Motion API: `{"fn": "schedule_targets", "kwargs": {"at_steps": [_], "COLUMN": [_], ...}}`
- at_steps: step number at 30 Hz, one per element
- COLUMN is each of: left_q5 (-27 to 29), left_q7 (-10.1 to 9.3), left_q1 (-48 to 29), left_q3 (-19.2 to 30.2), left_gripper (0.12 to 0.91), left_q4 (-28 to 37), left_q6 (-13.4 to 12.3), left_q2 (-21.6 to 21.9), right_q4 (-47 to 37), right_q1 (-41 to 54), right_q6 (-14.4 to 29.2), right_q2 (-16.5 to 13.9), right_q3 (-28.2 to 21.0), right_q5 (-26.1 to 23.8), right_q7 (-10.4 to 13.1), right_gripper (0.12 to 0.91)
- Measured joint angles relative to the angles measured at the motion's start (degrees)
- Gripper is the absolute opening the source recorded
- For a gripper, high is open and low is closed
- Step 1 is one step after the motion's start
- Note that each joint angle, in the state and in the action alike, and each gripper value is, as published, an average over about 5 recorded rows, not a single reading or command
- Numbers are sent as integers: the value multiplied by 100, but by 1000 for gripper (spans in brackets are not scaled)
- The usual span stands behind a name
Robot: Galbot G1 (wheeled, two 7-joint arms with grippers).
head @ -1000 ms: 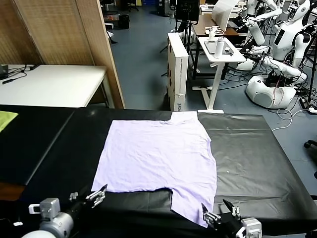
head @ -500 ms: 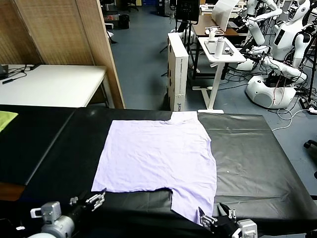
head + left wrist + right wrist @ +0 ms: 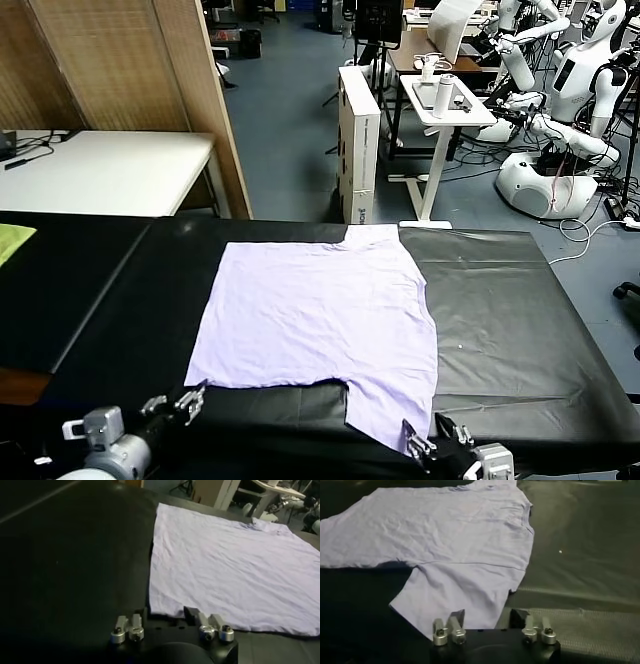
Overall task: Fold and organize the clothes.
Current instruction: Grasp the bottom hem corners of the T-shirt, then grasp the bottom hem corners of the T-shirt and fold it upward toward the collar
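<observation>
The clothes, one pale lavender T-shirt (image 3: pixel 320 320), lie spread flat on the black table (image 3: pixel 520 320), with one sleeve reaching toward the near edge. My left gripper (image 3: pixel 178 405) is at the shirt's near left corner. In the left wrist view the gripper (image 3: pixel 167 617) has its fingers apart, with the corner of the shirt (image 3: pixel 230 565) lying between them. My right gripper (image 3: pixel 425 438) is at the near sleeve's hem. The right wrist view shows that gripper (image 3: pixel 487 615) also with jaws apart, straddling the edge of the shirt (image 3: pixel 455 535).
A yellow-green cloth (image 3: pixel 12 240) lies at the table's far left. Behind stand a white table (image 3: pixel 100 170), a wooden screen (image 3: pixel 130 70), a white side stand (image 3: pixel 450 105) with a bottle, and other robots (image 3: pixel 560 110).
Both grippers have edged in onto the shirt's near edge and sunk lower in the head view. Their fingers stand closer together than a second ago.
</observation>
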Motion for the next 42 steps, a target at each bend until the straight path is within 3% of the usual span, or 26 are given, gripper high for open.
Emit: {"fn": "schedule_targets", "kwargs": {"at_steps": [4, 13, 21, 28, 32, 42], "left_q5": [1, 2, -31, -31, -66, -117], "left_q7": [-6, -51, -245, -209, -207, -215], "left_q1": [5, 39, 323, 505, 390, -398], "left_q3": [0, -10, -102, -126, -125, 8], "left_gripper": [251, 148, 147, 147, 147, 147], "left_q4": [9, -18, -296, -629, -752, -553], "left_q6": [0, -44, -37, -54, -55, -132], "left_q2": [1, -4, -80, -183, -270, -504], "right_q4": [6, 219, 552, 673, 709, 207], "right_q1": [0, -150, -518, -486, -320, 726], "right_q6": [-1, -160, -315, -28, 183, 243], "right_q2": [0, -53, -160, -224, -329, -610], "right_q3": [-2, 96, 235, 311, 414, 453], "right_q5": [3, 41, 62, 150, 413, 1072], "right_q7": [-4, 88, 198, 118, 95, 199], "right_gripper": [150, 139, 139, 139, 139, 139]}}
